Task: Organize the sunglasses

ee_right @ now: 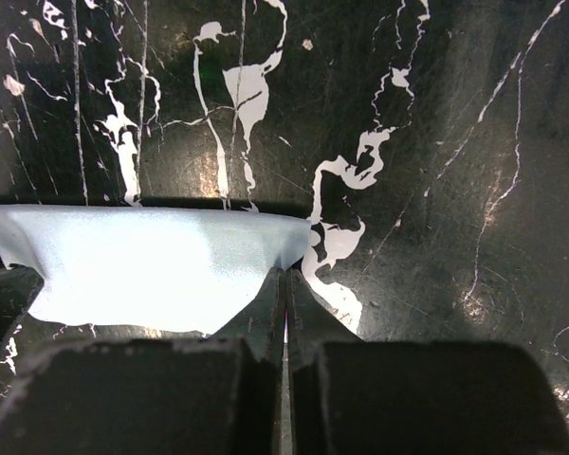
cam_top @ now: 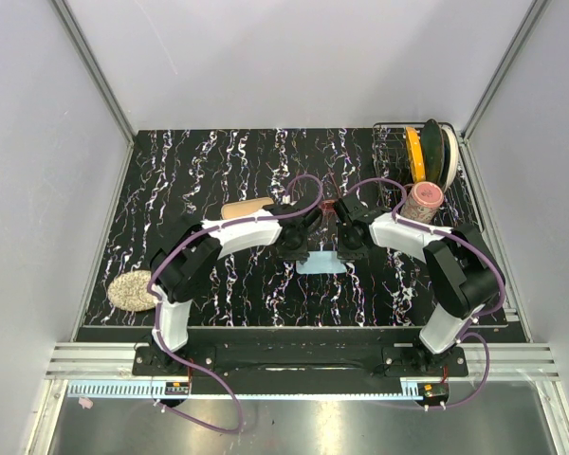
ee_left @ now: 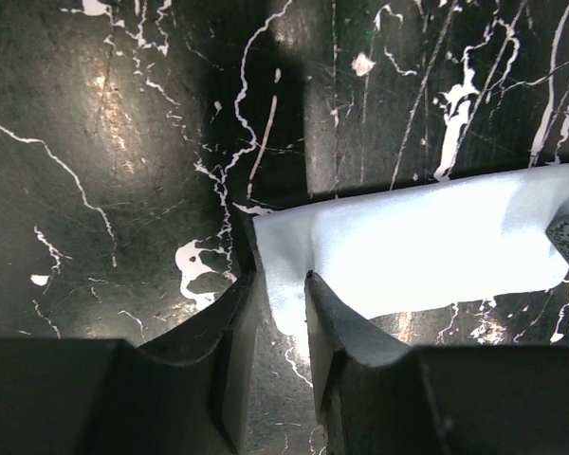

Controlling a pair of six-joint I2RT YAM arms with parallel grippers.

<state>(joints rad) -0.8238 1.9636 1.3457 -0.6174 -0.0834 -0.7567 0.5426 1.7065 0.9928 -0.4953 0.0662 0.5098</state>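
Light blue cloth (cam_top: 320, 263) at table (cam_top: 218, 171) centre, pinched at right end only. Left gripper (ee_left: 277, 284) narrowly parted around cloth's edge; right gripper (ee_right: 285, 284) clamped tight on opposite corner. Sunglasses (cam_top: 329, 202) at cloth's 12 o'clock, mostly hidden between arms.

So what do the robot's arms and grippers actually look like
Both arms have white link shells with black joints, and purple cables looping along them. The left gripper and right gripper have matte black, tapered fingers. Black bases sit on a black rail.

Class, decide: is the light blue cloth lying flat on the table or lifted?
Lying flat on the table: the cloth is pinched by the right gripper only, the left still parted around its edge.
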